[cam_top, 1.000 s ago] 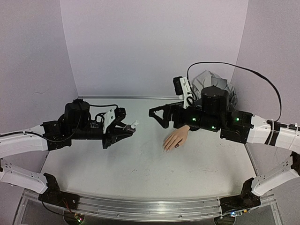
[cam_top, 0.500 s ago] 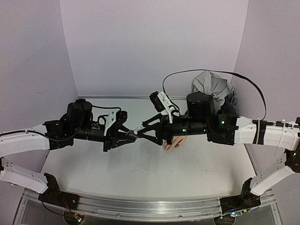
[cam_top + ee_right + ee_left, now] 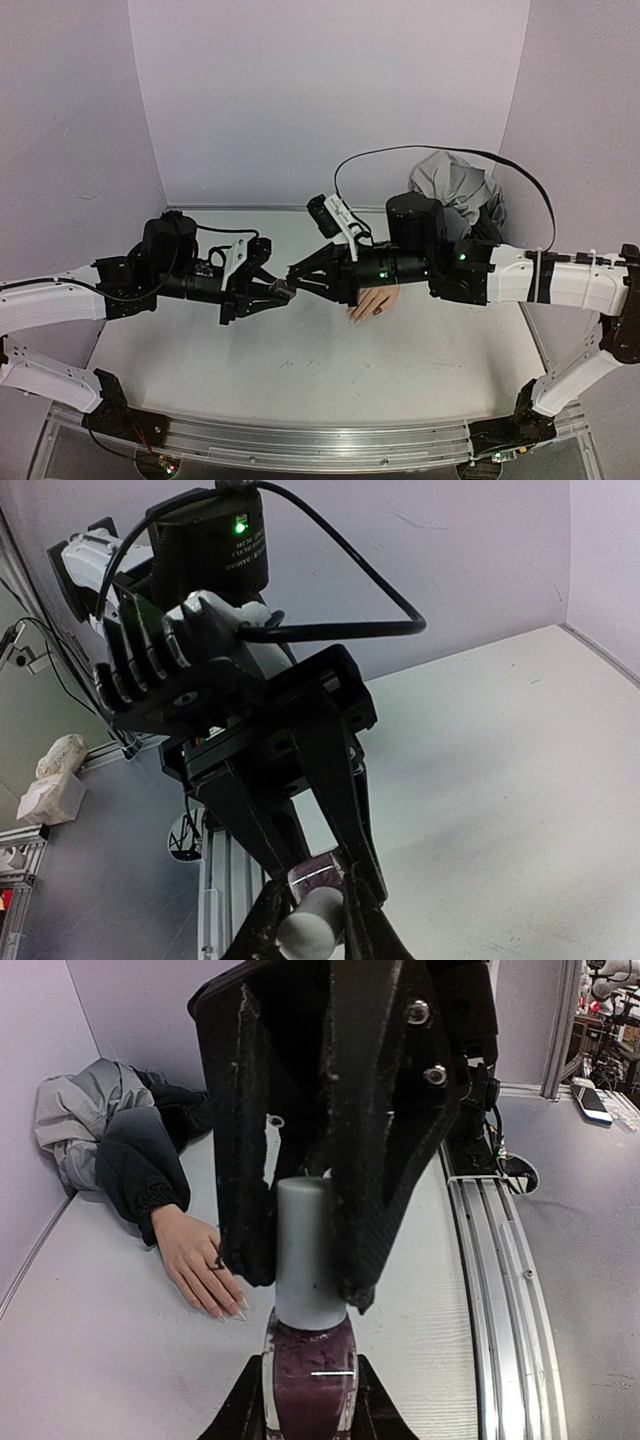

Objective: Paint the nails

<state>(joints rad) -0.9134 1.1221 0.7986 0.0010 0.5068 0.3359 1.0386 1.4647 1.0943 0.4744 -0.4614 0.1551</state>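
A small bottle [image 3: 310, 1375] of dark maroon polish hangs in mid-air with my left gripper [image 3: 310, 1405] shut on its body. Its white cap [image 3: 304, 1250] points at the right arm, and my right gripper [image 3: 312, 925] is shut on that cap [image 3: 310, 935]. In the top view the two grippers meet tip to tip, left gripper [image 3: 270, 294] against right gripper [image 3: 295, 281], left of the mannequin hand [image 3: 376, 299]. The hand [image 3: 195, 1260] lies palm down on the table. Its nails [image 3: 236, 1311] look pale, except the thumb's dark one, and lie apart from both grippers.
A crumpled grey and dark jacket [image 3: 456, 184] lies at the back right, its sleeve [image 3: 140, 1175] leading to the hand. An aluminium rail [image 3: 310, 440] runs along the table's near edge. A black cable [image 3: 440, 152] arcs over the right arm.
My right arm has swung left, away from above the hand, to the bottle, and its jaws have gone from open to shut on the cap. The left arm has stayed still.
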